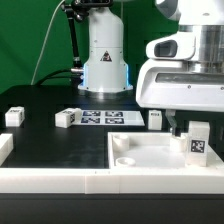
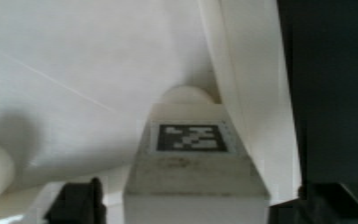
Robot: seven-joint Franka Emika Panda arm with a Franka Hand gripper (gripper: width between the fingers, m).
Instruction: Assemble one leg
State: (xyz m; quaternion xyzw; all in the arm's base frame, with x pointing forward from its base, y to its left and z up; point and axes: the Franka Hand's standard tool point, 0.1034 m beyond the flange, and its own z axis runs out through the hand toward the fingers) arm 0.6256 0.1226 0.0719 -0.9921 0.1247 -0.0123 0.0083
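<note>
On the black table, going from the exterior view's left, a small white block sits near the edge, then another tagged block, then the marker board. Further right lies the large white panel. Above its right corner the end effector hangs, the leg standing upright just below it. In the wrist view the leg sits between the dark fingers, which are open, not gripping it.

White glossy plastic robot arm base, dome-shaped, bearing a small triangular warning label and a blue-lit ring; black cables beside it. White boxy claw housing with black fingertips.
</note>
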